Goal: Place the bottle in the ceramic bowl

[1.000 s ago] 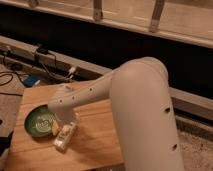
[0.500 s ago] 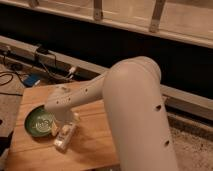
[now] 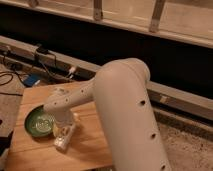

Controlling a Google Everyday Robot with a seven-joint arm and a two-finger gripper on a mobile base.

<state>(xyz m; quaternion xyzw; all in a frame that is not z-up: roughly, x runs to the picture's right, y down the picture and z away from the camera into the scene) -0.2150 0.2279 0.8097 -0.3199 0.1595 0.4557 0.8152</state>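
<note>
**Light, slick bottle just outside the bowl**

Nearest, filling the lower right of the frame, is my own thick white arm [image 3: 127, 115]. It reaches down and left to my claw [image 3: 62, 125], which hangs low over the wooden table [image 3: 92, 145] at lower left. The bottle [image 3: 64, 141] lies tilted right beneath the claw and against it. Its lower end is at the board, and it sits just to the right of the green bowl [image 3: 34, 125], not inside it. My wrist covers the contact, so I cannot tell whether the claw is clamped on the bottle or loose around it.

I judge the bottle to be light, thin plastic. It looks stiff enough to pinch but likely to give under a hard squeeze, and being smooth and round it could twist or roll. I would hold it across the middle of the body, not at the cap. It looks about as long as the bowl is wide, so it probably has to go in lying flat. The bowl is glazed and hard. A knock could chip it or make it slide, so I should set the bottle down, not drop it.

The board is flat, bare wood, which would let a loose bottle roll. Beyond it, at upper left, are dark cables [image 3: 15, 75]. A pale ledge [image 3: 175, 95] crosses the frame in front of a dark wall, and window posts [image 3: 97, 10] run along the top.
</note>
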